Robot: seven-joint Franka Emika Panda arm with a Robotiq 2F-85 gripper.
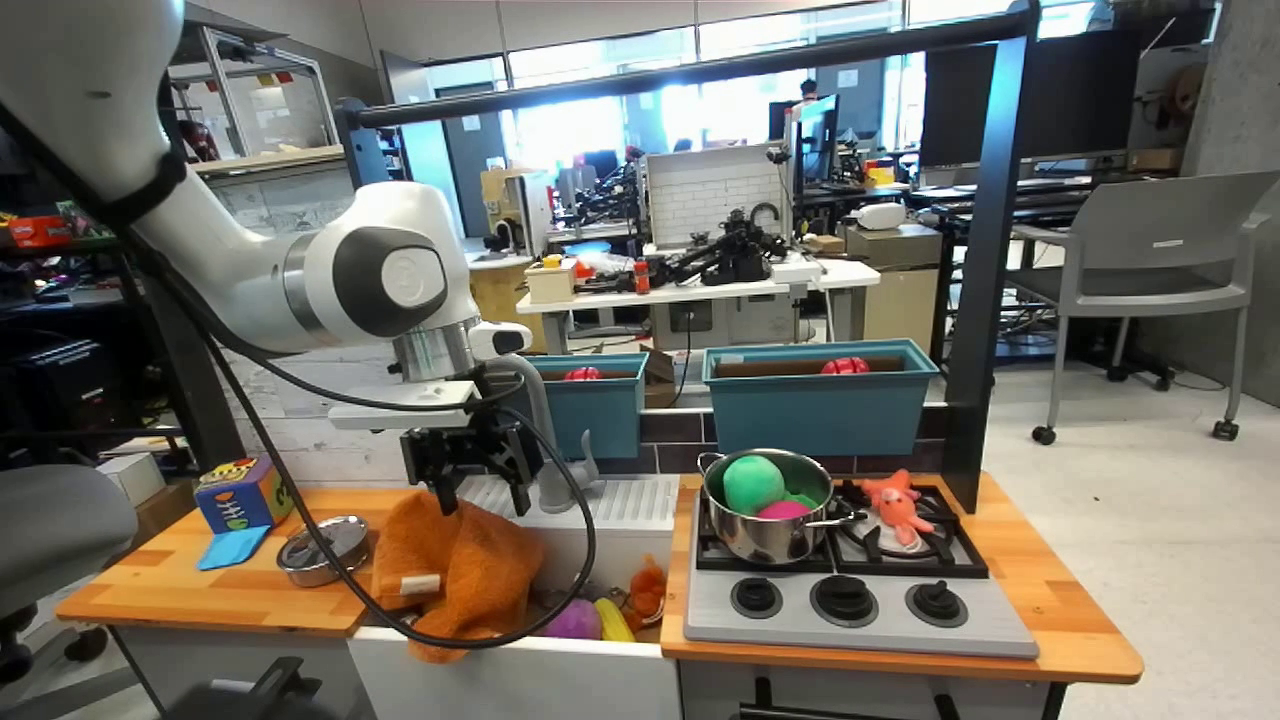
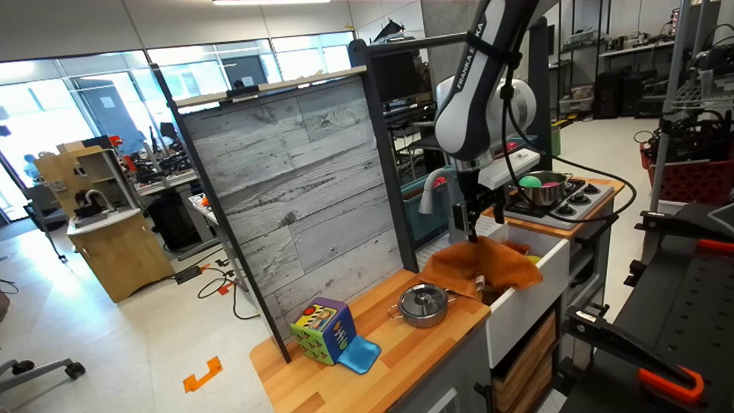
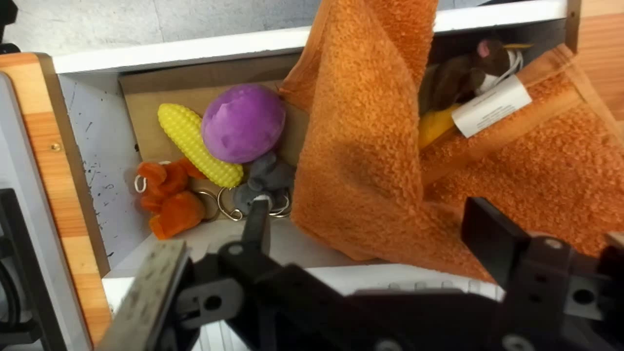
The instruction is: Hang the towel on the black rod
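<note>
The orange towel (image 1: pixel 490 570) lies loosely across the left part of the white bin (image 1: pixel 530 680), with some cloth on the left counter (image 1: pixel 200 595). Just above, the gripper (image 1: pixel 483 498) has its jaws wide apart, holding nothing. Whether the left fingertip (image 1: pixel 446 494) touches the cloth, the views do not show well. It seems best to lower over a raised fold, squeeze firmly, then lift higher than the black rod (image 1: pixel 690 71).
</note>
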